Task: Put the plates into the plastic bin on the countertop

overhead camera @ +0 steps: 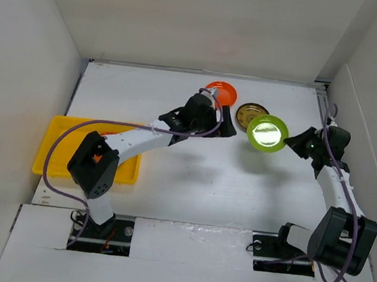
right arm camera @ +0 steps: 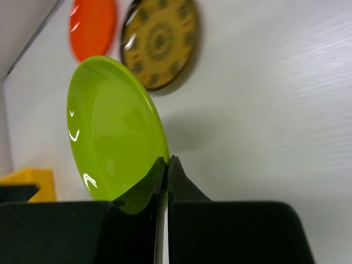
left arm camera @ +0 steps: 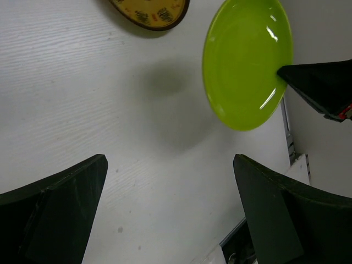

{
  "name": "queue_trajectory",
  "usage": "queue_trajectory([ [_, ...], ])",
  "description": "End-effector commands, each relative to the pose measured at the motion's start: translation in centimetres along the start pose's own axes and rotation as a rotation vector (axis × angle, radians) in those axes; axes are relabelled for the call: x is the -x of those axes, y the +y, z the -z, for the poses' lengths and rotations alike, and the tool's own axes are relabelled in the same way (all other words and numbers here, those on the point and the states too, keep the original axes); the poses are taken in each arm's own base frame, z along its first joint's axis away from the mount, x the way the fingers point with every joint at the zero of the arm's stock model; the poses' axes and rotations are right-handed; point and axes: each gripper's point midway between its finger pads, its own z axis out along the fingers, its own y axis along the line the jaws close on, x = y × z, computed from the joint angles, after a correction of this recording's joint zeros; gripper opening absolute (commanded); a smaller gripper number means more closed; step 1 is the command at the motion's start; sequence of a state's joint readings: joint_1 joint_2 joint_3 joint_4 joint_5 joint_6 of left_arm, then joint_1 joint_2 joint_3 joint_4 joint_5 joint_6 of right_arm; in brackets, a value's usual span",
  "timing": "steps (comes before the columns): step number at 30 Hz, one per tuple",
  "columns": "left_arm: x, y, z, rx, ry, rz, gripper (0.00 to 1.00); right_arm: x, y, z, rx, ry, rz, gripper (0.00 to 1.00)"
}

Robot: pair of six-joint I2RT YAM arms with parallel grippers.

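My right gripper [right arm camera: 166, 165] is clamped on the rim of the lime green plate [right arm camera: 110, 132], held tilted above the countertop [right arm camera: 264, 110]; the pinch is clear in both wrist views. Left gripper [left arm camera: 169, 162]: jaws spread, nothing held. The top view shows the yellow bin [overhead camera: 43, 158], far left, well apart from that plate. The orange plate [overhead camera: 223, 90] and gold-patterned plate [overhead camera: 252, 112] lie flat near the back wall.

The left arm [overhead camera: 141, 139] and right arm [overhead camera: 335, 188] were built of white tubular links joined by black housings, each trailed by a purple cable [overhead camera: 49, 159]. An orange plate lay in the bin behind the left elbow; the jaws were black wedges.
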State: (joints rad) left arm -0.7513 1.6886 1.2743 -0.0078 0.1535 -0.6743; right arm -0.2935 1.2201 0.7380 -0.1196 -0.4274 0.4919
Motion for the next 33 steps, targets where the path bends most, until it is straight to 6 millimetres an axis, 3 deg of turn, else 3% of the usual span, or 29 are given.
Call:
queue_trajectory([
  [1, 2.1, -3.6, 0.0, -0.117, -0.036, -0.046, 1.0, -1.5, 5.8, 1.0, 0.271, 0.085, 0.083, 0.0],
  [6, 2.2, -4.2, -0.3, -0.153, -0.037, -0.031, 1.0, -2.9, 10.1, 2.6, 0.401, 0.121, 0.134, 0.0],
  [11, 1.5, -3.5, -1.1, -0.128, -0.009, -0.025, 0.88, -3.1, 13.5, 4.2, 0.537, 0.139, 0.159, 0.0],
  [13, 1.3, -3.2, -1.4, -0.122, -0.003, -0.024, 0.75, -3.4, 14.6, 4.6, 0.575, 0.151, 0.179, 0.0],
  [14, 1.2, -2.9, -1.5, -0.107, -0.002, -0.022, 0.5, -3.9, 15.0, 4.7, 0.589, 0.166, 0.188, 0.0],
  [15, 1.2, -2.9, -1.5, -0.106, -0.001, -0.011, 0.5, -4.2, 15.2, 4.7, 0.594, 0.172, 0.191, 0.0],
  [16, 1.2, -2.6, -1.5, -0.089, -0.005, -0.009, 0.25, -3.9, 15.0, 4.5, 0.576, 0.158, 0.189, 0.0],
  [17, 1.7, -2.7, -1.2, -0.085, -0.023, -0.01, 0.15, -4.2, 15.3, 4.4, 0.576, 0.161, 0.193, 0.0],
  [19, 2.8, -1.9, -0.4, -0.036, -0.059, 0.008, 0.0, -4.0, 15.1, 4.2, 0.562, 0.15, 0.191, 0.35],
  [20, 2.9, -0.8, -0.1, -0.005, -0.066, 0.028, 0.0, -3.9, 15.0, 3.9, 0.539, 0.134, 0.192, 0.53],
  [21, 4.0, -0.6, 1.1, 0.008, -0.1, 0.047, 0.0, -3.5, 14.7, 3.6, 0.516, 0.114, 0.198, 0.65],
  [23, 6.2, 3.2, 3.0, 0.125, -0.176, 0.136, 0.0, -2.6, 13.8, 2.8, 0.448, 0.062, 0.189, 0.89],
  [24, 6.3, 5.3, 3.9, 0.183, -0.196, 0.174, 0.0, -2.6, 13.4, 2.4, 0.425, 0.066, 0.18, 0.91],
  [25, 7.4, 6.2, 6.5, 0.217, -0.245, 0.212, 0.0, -2.3, 13.2, 2.0, 0.411, 0.056, 0.191, 0.91],
  [26, 9.2, 9.2, 8.5, 0.292, -0.327, 0.265, 0.0, -2.3, 12.8, 1.6, 0.398, 0.056, 0.197, 0.92],
  [27, 8.5, 11.9, 9.8, 0.352, -0.349, 0.329, 0.0, -2.4, 12.4, 1.2, 0.378, 0.058, 0.19, 0.92],
  [28, 9.5, 12.6, 12.8, 0.361, -0.423, 0.366, 0.0, -2.3, 12.4, 0.9, 0.375, 0.061, 0.197, 0.92],
  [29, 10.1, 16.2, 15.4, 0.442, -0.484, 0.437, 0.0, -3.2, 11.9, 0.0, 0.365, 0.095, 0.201, 0.92],
  [30, 10.1, 18.1, 17.3, 0.484, -0.528, 0.489, 0.0, -3.0, 11.7, -0.6, 0.35, 0.097, 0.196, 0.92],
  [31, 8.5, 20.6, 18.5, 0.537, -0.537, 0.534, 0.0, -3.1, 11.7, -1.1, 0.342, 0.101, 0.208, 0.92],
  [32, 8.6, 21.3, 21.5, 0.554, -0.609, 0.57, 0.0, -4.1, 11.0, -2.1, 0.326, 0.14, 0.206, 0.92],
  [33, 8.6, 24.2, 24.3, 0.629, -0.679, 0.628, 0.0, -3.9, 10.8, -2.7, 0.31, 0.139, 0.203, 0.92],
])
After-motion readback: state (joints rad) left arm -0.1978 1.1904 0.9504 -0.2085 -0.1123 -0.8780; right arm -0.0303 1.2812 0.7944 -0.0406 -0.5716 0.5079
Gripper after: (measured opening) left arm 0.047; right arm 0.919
